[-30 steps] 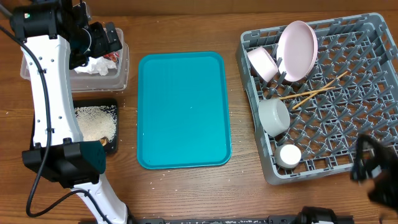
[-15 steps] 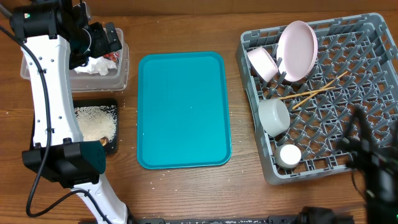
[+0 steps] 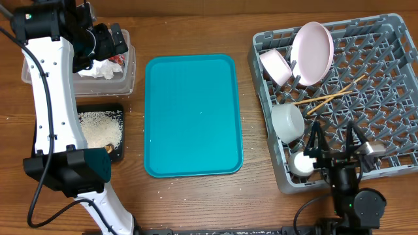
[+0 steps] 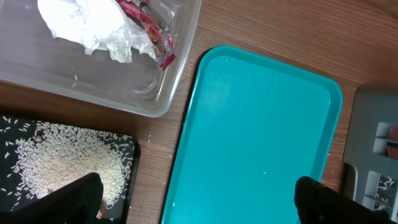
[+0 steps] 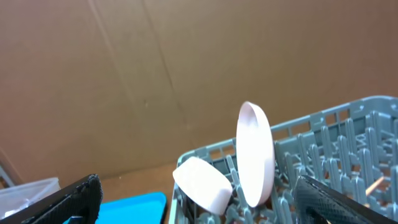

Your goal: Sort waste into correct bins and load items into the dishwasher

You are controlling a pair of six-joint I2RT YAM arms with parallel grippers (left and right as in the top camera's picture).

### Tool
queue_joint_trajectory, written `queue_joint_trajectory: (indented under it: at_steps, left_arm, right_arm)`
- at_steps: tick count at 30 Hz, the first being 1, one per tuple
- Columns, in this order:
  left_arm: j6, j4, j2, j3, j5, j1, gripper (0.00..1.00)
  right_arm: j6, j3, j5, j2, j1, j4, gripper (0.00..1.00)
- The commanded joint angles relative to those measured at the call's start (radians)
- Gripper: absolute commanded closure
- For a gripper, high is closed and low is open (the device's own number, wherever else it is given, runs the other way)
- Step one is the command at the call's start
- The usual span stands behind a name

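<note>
My right arm point(image 3: 353, 201) has swung in over the near part of the dish rack, jaws apart and empty like the left's, so with the rack point(image 3: 382, 78) loaded I judge we're done.

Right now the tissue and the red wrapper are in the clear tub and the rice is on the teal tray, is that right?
Not quite. The rice lies in the black tray, not on the teal tray; the left wrist view shows it. The tissue and the red wrapper are in the clear tub, as you said.
</note>
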Motion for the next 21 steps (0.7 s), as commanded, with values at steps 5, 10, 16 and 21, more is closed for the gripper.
queue_joint_trajectory:
  at_steps: [5,10,16,21]
  left_arm:
    - [0.016,0.002,-0.006,0.012,-0.004,0.005,0.0]
    - [0.016,0.002,-0.006,0.012,-0.004,0.005,0.0]
    - [0.016,0.002,-0.006,0.012,-0.004,0.005,0.0]
    - [0.016,0.002,-0.006,0.012,-0.004,0.005,0.0]
  right_arm:
    - [0.0,-0.083,0.038,-0.039,0.017,-0.036,0.0]
    - [0.0,-0.105,0.043,-0.051,0.017,-0.121,0.0]
    - [0.0,-0.105,0.053,-0.097,0.017,-0.15,0.0]
    - [0.0,-0.105,0.053,-0.097,0.017,-0.158,0.0]
